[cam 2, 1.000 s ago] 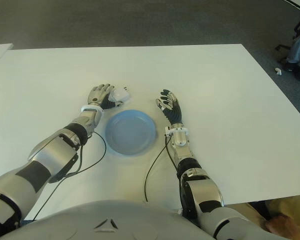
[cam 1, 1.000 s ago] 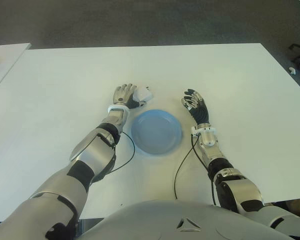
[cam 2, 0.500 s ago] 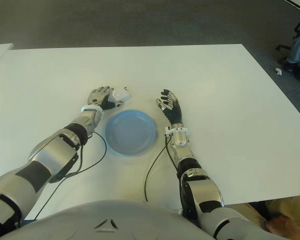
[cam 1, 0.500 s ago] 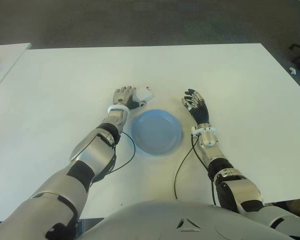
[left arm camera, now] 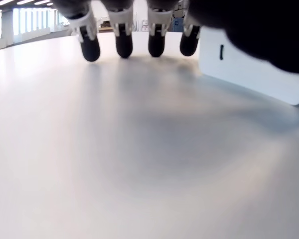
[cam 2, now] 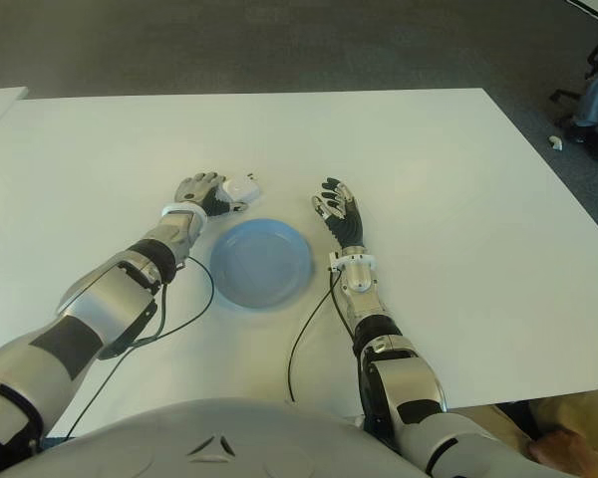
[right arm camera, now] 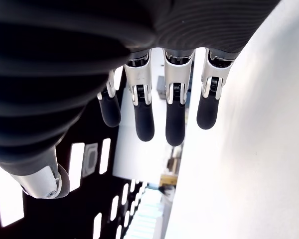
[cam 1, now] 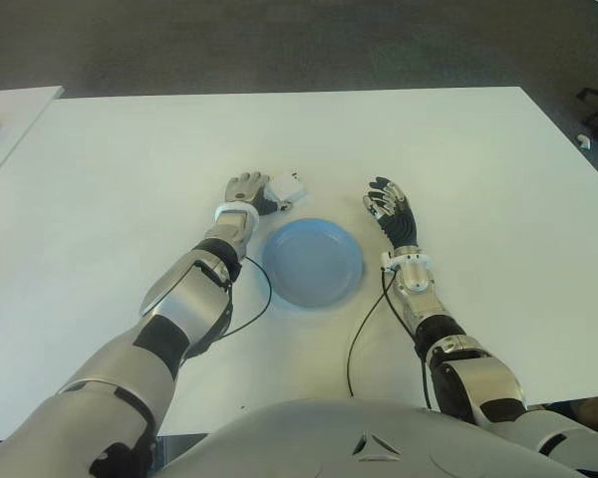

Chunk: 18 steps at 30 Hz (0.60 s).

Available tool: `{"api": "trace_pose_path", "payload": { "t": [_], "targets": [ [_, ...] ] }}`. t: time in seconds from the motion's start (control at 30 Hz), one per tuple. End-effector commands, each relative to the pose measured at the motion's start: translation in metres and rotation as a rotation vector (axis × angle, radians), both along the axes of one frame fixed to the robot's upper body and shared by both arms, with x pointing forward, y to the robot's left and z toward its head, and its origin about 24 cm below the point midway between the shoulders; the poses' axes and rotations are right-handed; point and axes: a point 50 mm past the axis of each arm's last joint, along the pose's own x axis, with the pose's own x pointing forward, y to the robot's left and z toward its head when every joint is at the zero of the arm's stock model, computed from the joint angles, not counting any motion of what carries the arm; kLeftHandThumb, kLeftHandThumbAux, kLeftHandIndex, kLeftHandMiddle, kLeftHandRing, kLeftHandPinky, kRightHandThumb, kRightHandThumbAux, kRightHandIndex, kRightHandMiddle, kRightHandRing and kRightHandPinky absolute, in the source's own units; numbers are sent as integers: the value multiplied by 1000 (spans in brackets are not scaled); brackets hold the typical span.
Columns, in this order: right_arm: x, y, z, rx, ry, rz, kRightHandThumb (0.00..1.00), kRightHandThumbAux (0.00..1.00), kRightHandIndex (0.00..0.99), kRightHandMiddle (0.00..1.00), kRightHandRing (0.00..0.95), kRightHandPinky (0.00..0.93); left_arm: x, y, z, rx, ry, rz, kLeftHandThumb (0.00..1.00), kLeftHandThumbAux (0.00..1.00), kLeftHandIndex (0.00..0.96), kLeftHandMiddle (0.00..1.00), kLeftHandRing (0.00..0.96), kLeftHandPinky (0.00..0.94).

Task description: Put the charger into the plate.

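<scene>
A small white charger [cam 1: 285, 188] lies on the white table [cam 1: 130, 159], just beyond the far left rim of the blue plate [cam 1: 312, 262]. My left hand [cam 1: 247, 189] is right beside the charger on its left, thumb side against it. In the left wrist view the four fingertips [left arm camera: 123, 46] point down at the table, and the charger [left arm camera: 249, 69] sits next to the index finger under the thumb, with no finger wrapped around it. My right hand [cam 1: 389, 204] shows to the right of the plate, fingers spread and holding nothing.
A black cable [cam 1: 364, 329] runs along the table from my right wrist toward my body, and another [cam 1: 249, 309] curves by my left forearm. A second table's corner [cam 1: 10, 110] shows at the far left. Wide bare tabletop lies beyond both hands.
My left hand has tilted down and its fingers look shorter than before. The charger has turned slightly and sits squarer beside the thumb. The right hand and the plate have not moved.
</scene>
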Motion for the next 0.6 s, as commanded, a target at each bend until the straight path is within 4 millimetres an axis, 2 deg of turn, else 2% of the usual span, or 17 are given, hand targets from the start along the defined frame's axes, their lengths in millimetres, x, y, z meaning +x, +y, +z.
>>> {"api": "trace_pose_path", "payload": {
  "t": [0.03, 0.17, 0.3, 0.43, 0.5, 0.6],
  "targets": [
    [-104, -6, -88, -17, 422, -47, 513, 562, 176, 249, 245, 223, -27, 1, -35, 39, 259, -6, 43, 201, 0, 0, 0, 0],
    [-104, -5, -88, -10, 419, -48, 526, 564, 178, 247, 239, 215, -27, 1, -36, 48, 266, -12, 38, 204, 0, 0, 0, 0],
    [-104, -5, -88, -10, 418, -48, 526, 565, 177, 246, 240, 225, -28, 2, -36, 53, 272, -14, 40, 206, 2, 83, 46, 124],
    [-104, -4, -88, -12, 418, -45, 523, 567, 177, 247, 240, 225, -28, 3, -36, 56, 271, -15, 51, 205, 24, 173, 171, 264],
    [-104, -4, -88, -11, 418, -44, 525, 569, 177, 247, 241, 226, -27, 4, -36, 61, 270, -17, 63, 199, 55, 252, 270, 357],
    [-104, -3, -88, -9, 420, -43, 527, 570, 177, 247, 242, 228, -27, 5, -35, 68, 271, -21, 76, 194, 82, 308, 330, 402]
  ]
}}
